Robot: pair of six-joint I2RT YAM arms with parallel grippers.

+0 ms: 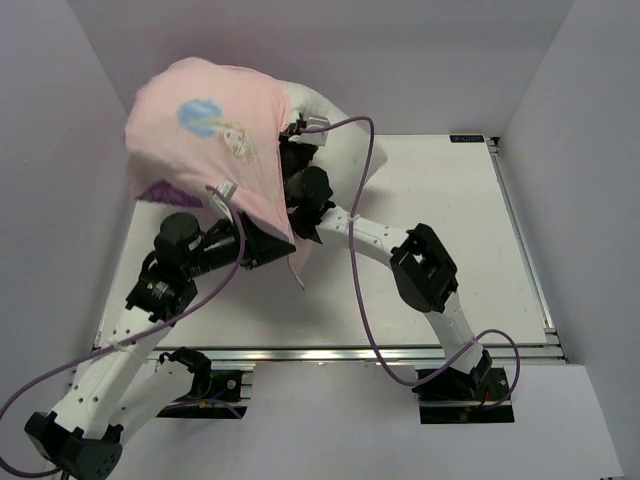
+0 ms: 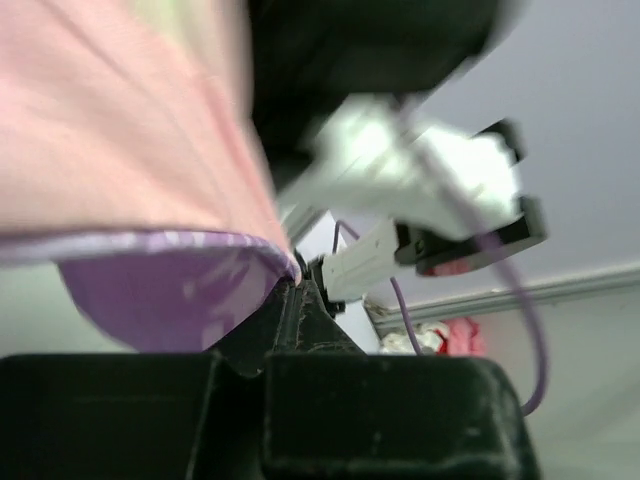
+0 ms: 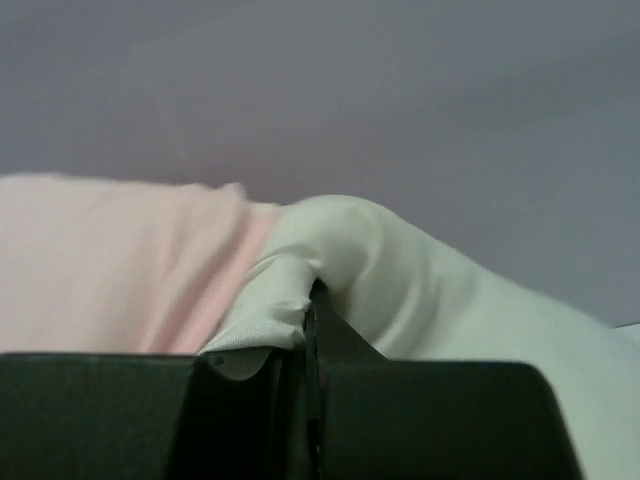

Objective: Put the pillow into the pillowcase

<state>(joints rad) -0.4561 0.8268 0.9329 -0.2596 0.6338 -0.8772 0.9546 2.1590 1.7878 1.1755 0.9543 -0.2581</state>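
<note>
While pillowcase (image 1: 205,130) is covering most of pillow (image 1: 345,160), one end is sticking out. Left fingers (image 2: 390,420) clamping hem, right fingers (image 3: 420,420) pinching pillow.

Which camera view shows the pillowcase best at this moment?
The top external view: it shows most of the pillowcase, pink face up with its cartoon print, over the pillow. The left wrist view shows only blurred pink cloth and a purple hem; the right wrist view only a pink strip beside the pillow.

We record the pillowcase (image 1: 180,150) pale pink, with a blue cartoon print and purple hem; the pillow (image 3: 420,290) plain white.
</note>
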